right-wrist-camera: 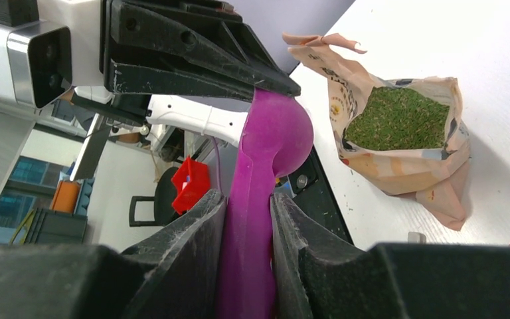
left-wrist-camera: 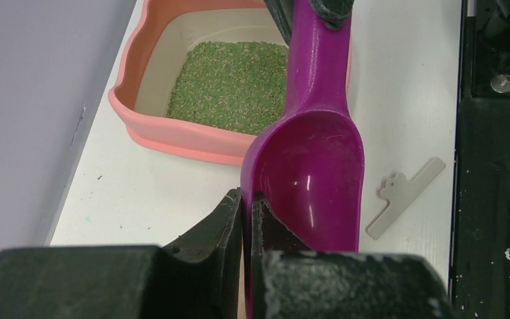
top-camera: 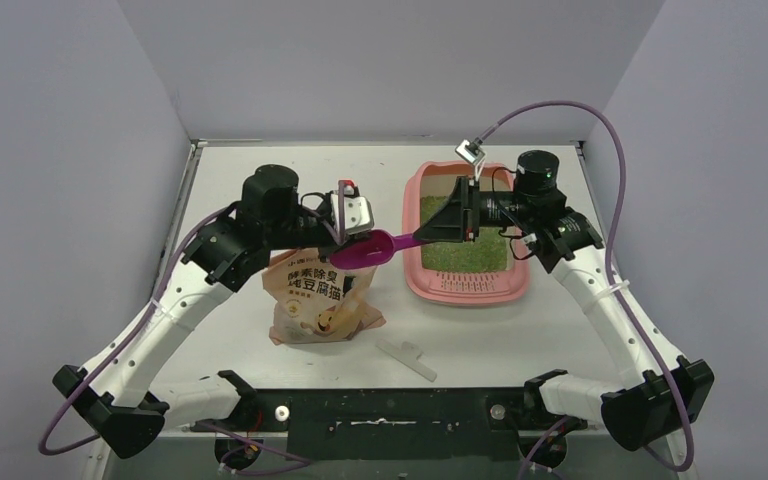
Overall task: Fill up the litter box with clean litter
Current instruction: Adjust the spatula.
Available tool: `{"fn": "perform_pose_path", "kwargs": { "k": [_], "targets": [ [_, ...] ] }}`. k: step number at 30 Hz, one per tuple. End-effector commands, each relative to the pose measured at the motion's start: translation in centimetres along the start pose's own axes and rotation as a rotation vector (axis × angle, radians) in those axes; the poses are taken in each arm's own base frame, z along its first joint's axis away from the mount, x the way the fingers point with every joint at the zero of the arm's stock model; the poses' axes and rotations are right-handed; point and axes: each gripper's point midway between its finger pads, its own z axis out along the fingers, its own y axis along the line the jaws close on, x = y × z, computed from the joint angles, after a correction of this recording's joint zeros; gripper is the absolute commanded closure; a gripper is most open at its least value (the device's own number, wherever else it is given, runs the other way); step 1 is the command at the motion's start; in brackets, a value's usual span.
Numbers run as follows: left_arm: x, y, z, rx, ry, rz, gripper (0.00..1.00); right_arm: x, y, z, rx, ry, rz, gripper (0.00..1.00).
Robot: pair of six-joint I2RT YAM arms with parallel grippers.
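**Op2:** Status pls, L to R?

**Op1:** L gripper [left-wrist-camera: 247,199]: jaws closed on the scoop [left-wrist-camera: 312,166], pinching the thin side wall of the bowl. On L wrist cam I see the bowl glossy inside, no granules in it.

**Op2:** What's under it?

**Op1:** Printed paper bag [top-camera: 315,295], standing on the table [top-camera: 520,330] just nearer to me than the L gripper. Its mouth is open, w/ green granules inside per R wrist cam. On top cam the scoop bowl overlaps the bag's top edge. Can't tell if they touch.

**Op2:** Anything else on the table?

**Op1:** A flat white clip [top-camera: 410,357], lying loose nr the front edge, right of the bag & apart from it.

**Op2:** R side?

**Op1:** R gripper [right-wrist-camera: 247,196]: clamped on the scoop handle, a finger on each side. So both arms have the scoop, stretched roughly level btwn them, magenta, bowl toward the L arm. The handle crosses the left rim of the litter box [top-camera: 465,290], & I've got the R gripper sitting over the box.

**Op2:** Box itself?

**Op1:** Pink tray, right of centre, flat on the table, slotted strip at the end nearest me. Litter [left-wrist-camera: 232,86] is in it, a green speckled bed over most of the floor. A strip of floor is bare at the far end.
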Motion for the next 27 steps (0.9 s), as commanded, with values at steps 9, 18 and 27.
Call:
{"fn": "perform_pose_path", "kwargs": {
  "k": [9, 18, 27],
  "targets": [
    [-1.37, 0.69, -0.58, -0.004, 0.001, 0.073, 1.0, 1.42, 2.11, 0.02, -0.064, 0.081, -0.087, 0.97],
    [-1.34, 0.65, -0.48, -0.048, -0.039, 0.025, 1.0, 0.83, 1.97, 0.12, -0.037, 0.053, -0.085, 0.62],
    [-1.07, 0.75, -0.2, -0.069, -0.039, 0.001, 1.0, 0.68, 2.0, 0.3, -0.042, 0.045, -0.072, 0.54]
  ]
}}
